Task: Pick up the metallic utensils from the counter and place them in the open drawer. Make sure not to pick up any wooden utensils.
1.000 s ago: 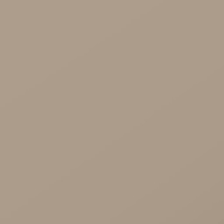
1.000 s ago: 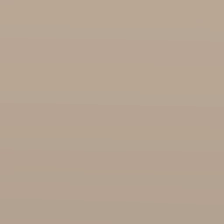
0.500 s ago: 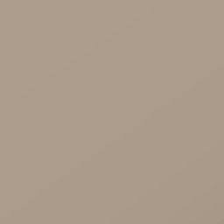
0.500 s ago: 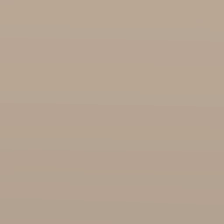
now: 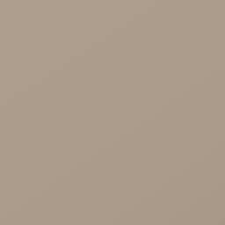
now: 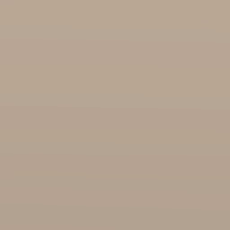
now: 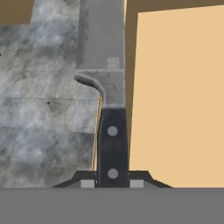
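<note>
My gripper (image 7: 112,183) is shut on the black handle of a small kitchen knife (image 7: 112,135), one of the metallic utensils. Its two dark fingertips (image 7: 87,183) press the handle from both sides. The grey steel blade (image 7: 101,43) runs straight away from the hand toward the top of the hand view. The knife hangs over the edge of the open drawer: the drawer's pale wood bottom (image 7: 179,100) lies to the right of it and a darker brown wall (image 7: 130,48) sits right beside the blade. The counter and the wooden utensils are out of view.
Left of the knife, lower down, lies a grey mottled tiled surface (image 7: 43,109). A brown patch (image 7: 15,11) shows at the top left corner. A flat tan surface (image 5: 112,112) (image 6: 115,115) stands close before both base cameras.
</note>
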{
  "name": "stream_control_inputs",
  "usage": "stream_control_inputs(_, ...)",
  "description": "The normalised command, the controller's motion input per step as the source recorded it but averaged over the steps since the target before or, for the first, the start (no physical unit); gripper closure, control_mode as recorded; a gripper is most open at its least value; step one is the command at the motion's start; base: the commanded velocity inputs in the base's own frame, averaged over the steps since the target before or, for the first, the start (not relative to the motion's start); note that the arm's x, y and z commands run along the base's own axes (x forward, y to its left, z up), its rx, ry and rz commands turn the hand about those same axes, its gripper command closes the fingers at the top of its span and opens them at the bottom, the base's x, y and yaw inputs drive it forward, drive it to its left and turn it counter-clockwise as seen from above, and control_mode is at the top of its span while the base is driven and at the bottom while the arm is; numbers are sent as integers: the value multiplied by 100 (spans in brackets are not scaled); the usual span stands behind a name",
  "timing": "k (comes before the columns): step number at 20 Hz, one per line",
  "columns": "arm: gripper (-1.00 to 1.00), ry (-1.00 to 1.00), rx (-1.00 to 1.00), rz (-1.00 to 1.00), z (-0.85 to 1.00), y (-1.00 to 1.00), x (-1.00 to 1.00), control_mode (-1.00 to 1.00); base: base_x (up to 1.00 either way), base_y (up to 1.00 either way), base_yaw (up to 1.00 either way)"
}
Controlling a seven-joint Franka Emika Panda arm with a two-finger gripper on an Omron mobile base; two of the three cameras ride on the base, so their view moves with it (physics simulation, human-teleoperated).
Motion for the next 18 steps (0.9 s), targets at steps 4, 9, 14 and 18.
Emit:
stream_control_inputs(4, 100, 0, 1, 0, -10, 0, 16, -100, 0, 0, 0)
stream_control_inputs(9, 100, 0, 0, 0, -24, 10, 20, -100, 0, 0, 0)
stream_control_inputs(14, 100, 0, 0, -2, -50, 41, 19, -100, 0, 0, 0)
stream_control_inputs(18, 100, -11, 6, -7, -14, 19, 12, -100, 0, 0, 0)
